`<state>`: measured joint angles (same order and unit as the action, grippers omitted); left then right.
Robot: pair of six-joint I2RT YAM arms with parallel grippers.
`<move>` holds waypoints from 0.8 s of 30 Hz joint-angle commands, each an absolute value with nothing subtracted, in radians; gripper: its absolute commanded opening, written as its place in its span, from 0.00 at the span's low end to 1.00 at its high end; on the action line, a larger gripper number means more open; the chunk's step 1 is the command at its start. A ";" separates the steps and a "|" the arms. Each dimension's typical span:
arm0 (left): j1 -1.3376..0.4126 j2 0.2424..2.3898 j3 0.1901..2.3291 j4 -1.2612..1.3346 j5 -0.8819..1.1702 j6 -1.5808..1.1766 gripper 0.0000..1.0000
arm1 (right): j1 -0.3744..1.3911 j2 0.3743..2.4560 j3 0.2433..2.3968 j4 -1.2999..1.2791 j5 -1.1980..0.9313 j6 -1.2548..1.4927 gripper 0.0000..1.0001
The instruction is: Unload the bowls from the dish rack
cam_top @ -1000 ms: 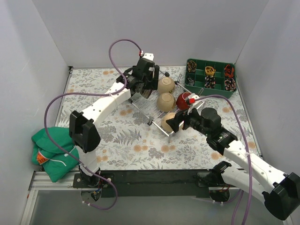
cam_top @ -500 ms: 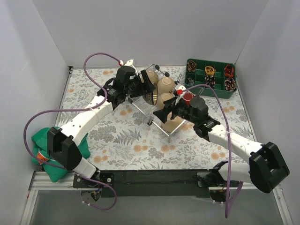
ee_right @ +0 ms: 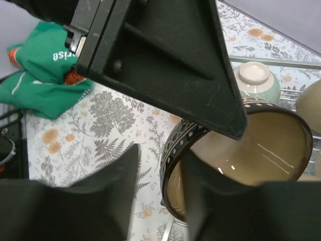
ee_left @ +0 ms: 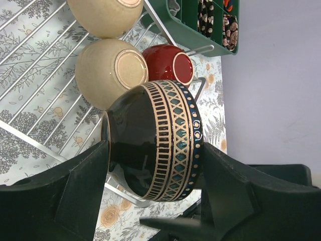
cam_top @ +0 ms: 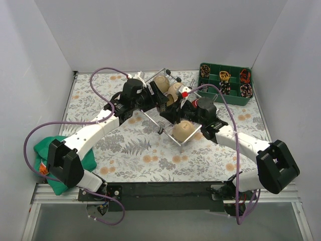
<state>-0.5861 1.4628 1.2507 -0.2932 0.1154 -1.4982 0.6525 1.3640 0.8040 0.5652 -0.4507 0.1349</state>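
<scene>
My left gripper (ee_left: 153,150) is shut on the dark brown-black bowl (ee_left: 150,120), a patterned bowl held on its side above the dish rack (ee_left: 35,143). My right gripper (ee_right: 160,155) is open and straddles that bowl's rim (ee_right: 173,150): one finger is inside the cream interior, the other outside with a gap. In the rack lie two tan bowls (ee_left: 108,70) (ee_left: 103,15) and a red bowl (ee_left: 168,65). A pale green bowl (ee_right: 256,80) sits upside down further along. From above, both grippers (cam_top: 159,100) (cam_top: 173,114) meet over the rack, with another tan bowl (cam_top: 181,129) nearest me.
A green compartmented tray (cam_top: 225,83) of small items stands at the back right, close to the rack. A green cloth bundle (cam_top: 50,160) lies at the table's left near edge. The floral table cover (cam_top: 125,150) lies in front of the rack.
The left arm has drawn back from the rack's far side with the dark bowl. The right arm has swung left over the rack, and its jaws have narrowed around the bowl's rim.
</scene>
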 commanded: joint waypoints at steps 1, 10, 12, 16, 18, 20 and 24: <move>-0.583 1.350 1.236 -0.172 0.133 -1.531 0.00 | 0.664 1.361 0.839 0.618 -0.505 0.129 0.28; -0.583 1.283 1.203 -0.159 0.082 -1.428 0.64 | 0.686 1.324 0.859 0.467 -0.489 0.062 0.01; -0.581 1.267 1.216 -0.196 0.025 -1.336 0.84 | 0.715 1.313 0.877 0.401 -0.451 0.010 0.01; -0.580 1.240 1.278 -0.262 -0.242 -1.154 0.98 | 0.787 1.301 0.893 0.215 -0.358 -0.070 0.01; -0.578 1.227 1.276 -0.270 -0.329 -1.051 0.98 | 0.839 1.305 0.902 0.157 -0.293 -0.100 0.01; -0.575 1.218 1.247 -0.247 -0.460 -0.984 0.98 | 0.900 1.322 0.936 0.049 -0.249 -0.149 0.01; -0.551 1.216 1.155 -0.167 -0.633 -0.844 0.98 | 1.021 1.393 1.047 -0.144 -0.096 -0.235 0.01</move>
<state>-0.5770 1.2289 1.2308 -0.2241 -0.3672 -1.0431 0.9154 1.3460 0.9264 0.0475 -0.2550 -0.1146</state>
